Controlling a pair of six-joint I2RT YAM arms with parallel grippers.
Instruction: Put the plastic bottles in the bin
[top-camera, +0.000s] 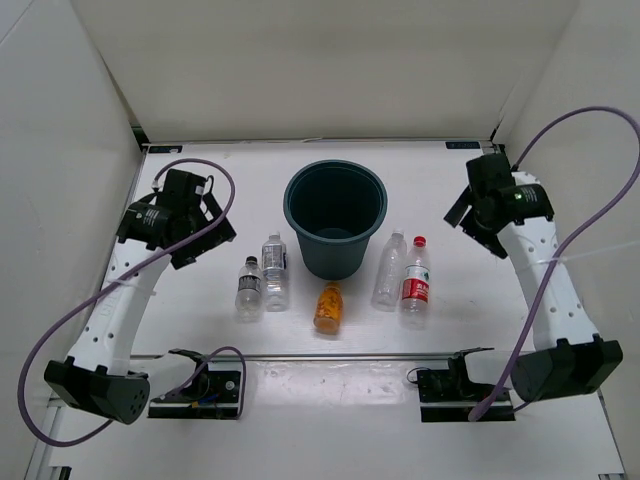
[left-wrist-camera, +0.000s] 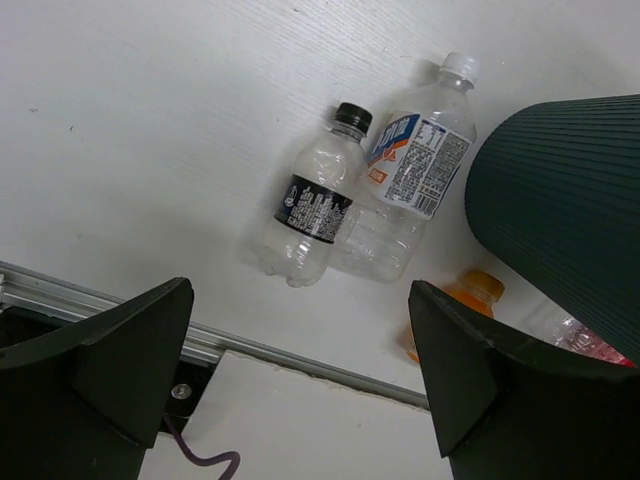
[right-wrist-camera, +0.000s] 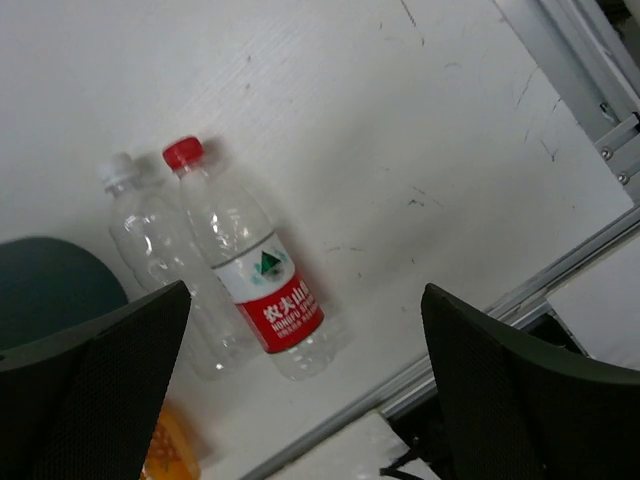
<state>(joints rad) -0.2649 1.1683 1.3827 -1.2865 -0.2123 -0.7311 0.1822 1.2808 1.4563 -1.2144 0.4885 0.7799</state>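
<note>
The dark teal bin stands upright at the table's middle back. Five bottles lie in front of it: a black-capped clear one, a clear one with a pale label, an orange one, a plain clear one and a red-capped, red-labelled one. My left gripper is open and empty, left of the bottles, raised. My right gripper is open and empty, right of them. The left wrist view shows the black-capped bottle, the labelled bottle and the bin. The right wrist view shows the red-capped bottle and the clear bottle.
White walls enclose the table at the left, back and right. A metal rail runs across the near side, in front of the bottles, with the arm bases in front of it. The purple cables loop beside each arm.
</note>
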